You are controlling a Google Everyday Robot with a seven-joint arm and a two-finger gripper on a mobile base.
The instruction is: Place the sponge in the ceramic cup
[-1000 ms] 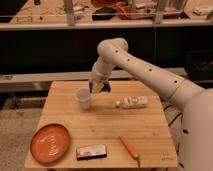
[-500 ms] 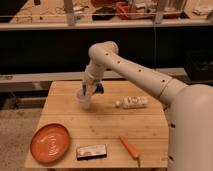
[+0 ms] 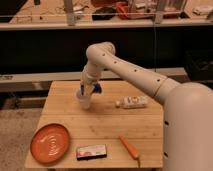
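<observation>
The whitish ceramic cup [image 3: 84,102] stands upright on the left half of the wooden table [image 3: 107,125]. My gripper [image 3: 88,90] hangs directly over the cup's mouth, reaching down from the white arm that comes in from the right. It is shut on the white sponge, which shows between the gripper's dark blue fingers just above the cup's rim. The gripper hides the cup's opening, and I cannot see whether the sponge touches the cup.
An orange plate [image 3: 50,143] lies at the table's front left. A flat packet [image 3: 91,151] and an orange carrot-shaped stick [image 3: 129,146] lie along the front edge. A white bottle [image 3: 134,102] lies to the right of the cup. A dark shelf runs behind the table.
The arm has swung left and the gripper, holding the sponge, has come down from beside the cup to right over its mouth. Nothing else on the table moved.
</observation>
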